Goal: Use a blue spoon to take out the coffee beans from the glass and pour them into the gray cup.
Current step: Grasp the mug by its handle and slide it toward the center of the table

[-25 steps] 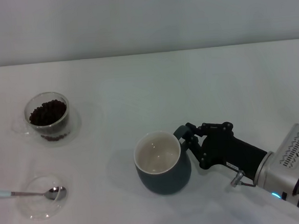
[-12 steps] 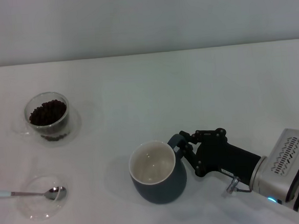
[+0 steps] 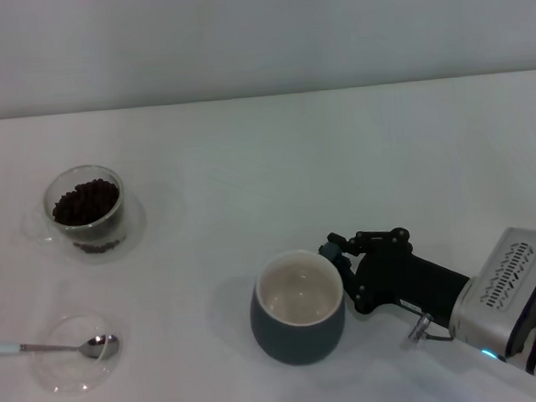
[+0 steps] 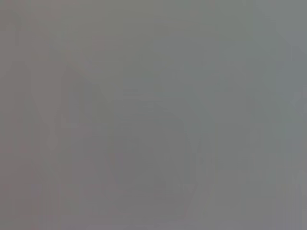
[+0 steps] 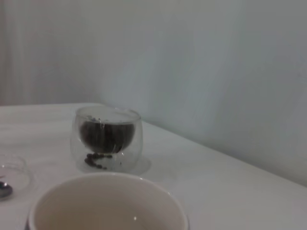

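The gray cup [image 3: 297, 309] stands upright near the table's front, its cream inside bare. My right gripper [image 3: 339, 262] is at the cup's right side, shut on its loop handle, which is mostly hidden by the black fingers. The glass [image 3: 86, 210] with dark coffee beans [image 3: 86, 201] sits at the far left. The blue spoon [image 3: 46, 346] lies at the front left. In the right wrist view the cup's rim [image 5: 108, 199] is close, and the glass [image 5: 106, 139] with beans [image 5: 103, 134] stands beyond it. My left gripper is out of view.
A flat clear glass dish [image 3: 73, 371] at the front left holds the spoon's metal bowl. A few beans show through the clear double-walled base of the glass. A pale wall rises behind the white table [image 3: 339, 159].
The gray cup has slid toward the table's front and then a little to the right, turning with the right gripper on its handle. Glass and spoon have not moved.
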Motion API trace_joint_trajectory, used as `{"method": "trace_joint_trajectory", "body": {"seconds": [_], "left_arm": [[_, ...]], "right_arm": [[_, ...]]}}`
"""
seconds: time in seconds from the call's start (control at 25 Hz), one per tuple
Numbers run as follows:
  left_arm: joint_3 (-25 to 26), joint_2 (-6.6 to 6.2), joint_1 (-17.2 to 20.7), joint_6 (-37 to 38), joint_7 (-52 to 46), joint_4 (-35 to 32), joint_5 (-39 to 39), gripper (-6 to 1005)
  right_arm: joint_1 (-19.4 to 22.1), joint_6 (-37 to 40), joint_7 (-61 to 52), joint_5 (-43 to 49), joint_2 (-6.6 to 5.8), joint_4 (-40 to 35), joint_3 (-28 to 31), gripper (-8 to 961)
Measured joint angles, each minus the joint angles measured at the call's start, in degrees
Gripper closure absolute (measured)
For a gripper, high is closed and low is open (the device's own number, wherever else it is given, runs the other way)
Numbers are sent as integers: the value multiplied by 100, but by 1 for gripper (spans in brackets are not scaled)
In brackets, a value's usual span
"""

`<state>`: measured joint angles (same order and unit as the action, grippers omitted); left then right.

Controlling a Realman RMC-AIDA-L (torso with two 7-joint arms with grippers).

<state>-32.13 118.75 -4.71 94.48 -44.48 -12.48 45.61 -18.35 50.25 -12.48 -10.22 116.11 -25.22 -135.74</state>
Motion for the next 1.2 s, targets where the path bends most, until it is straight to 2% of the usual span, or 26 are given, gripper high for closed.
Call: {"method": "trace_joint_trajectory", "body": {"seconds": [0.44, 0.76, 0.96, 1.16, 1.2], "left_arm": [[18, -2, -21, -4, 10, -11, 0, 127], [23, -8, -15, -18, 10, -46, 1, 127], [22, -10, -12, -19, 22, -52, 1, 127], [22, -10, -1, -19, 60, -53, 0, 127], [22, -10, 2, -19, 69, -53, -3, 127]], "right_arm": [[13, -60, 0, 1, -17, 0, -10, 749], [81, -26, -162, 19, -49, 23, -33, 730], [212, 242, -288, 8, -66, 101, 9, 688], [257, 616, -487, 4, -80, 361, 13, 489], [263, 644, -534, 4, -82, 409, 13, 489]]}}
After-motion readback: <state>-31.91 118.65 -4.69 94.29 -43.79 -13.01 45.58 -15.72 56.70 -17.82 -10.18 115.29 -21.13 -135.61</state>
